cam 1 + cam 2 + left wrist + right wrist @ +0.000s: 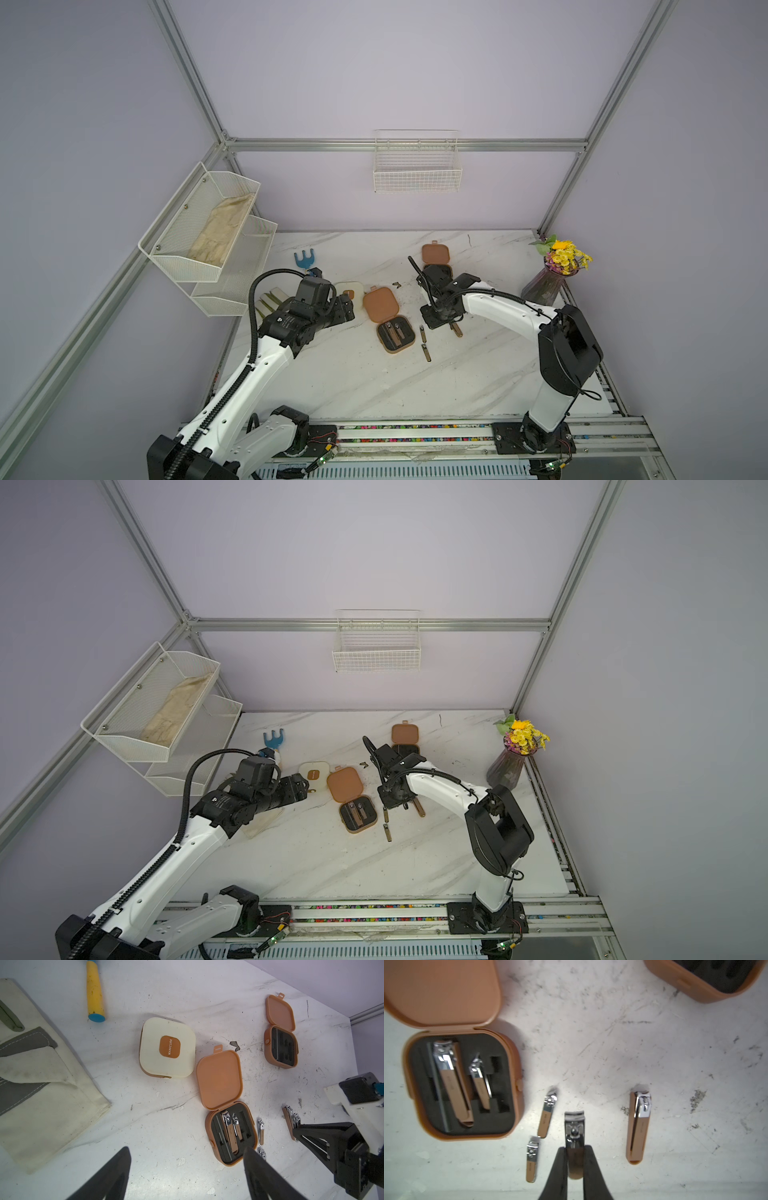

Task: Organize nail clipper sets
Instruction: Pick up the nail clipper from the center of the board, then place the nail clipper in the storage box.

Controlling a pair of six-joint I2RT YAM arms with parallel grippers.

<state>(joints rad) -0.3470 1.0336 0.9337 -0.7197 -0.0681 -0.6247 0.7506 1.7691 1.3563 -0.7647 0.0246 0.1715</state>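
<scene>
right tool pinches a nail clipper near the table's middle, beside the open brown case; left tool hangs spread, empty. step seems to be packing loose clippers; next likely needs lining up over a free slot.

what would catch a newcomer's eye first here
Mid-table, an open brown manicure case shows two seated clippers in black foam, with three loose clippers on the marble table beside it. The right hand pinches a small nail clipper by its handle end among that scatter. A purple vase of yellow flowers stands at the far right corner.
</scene>
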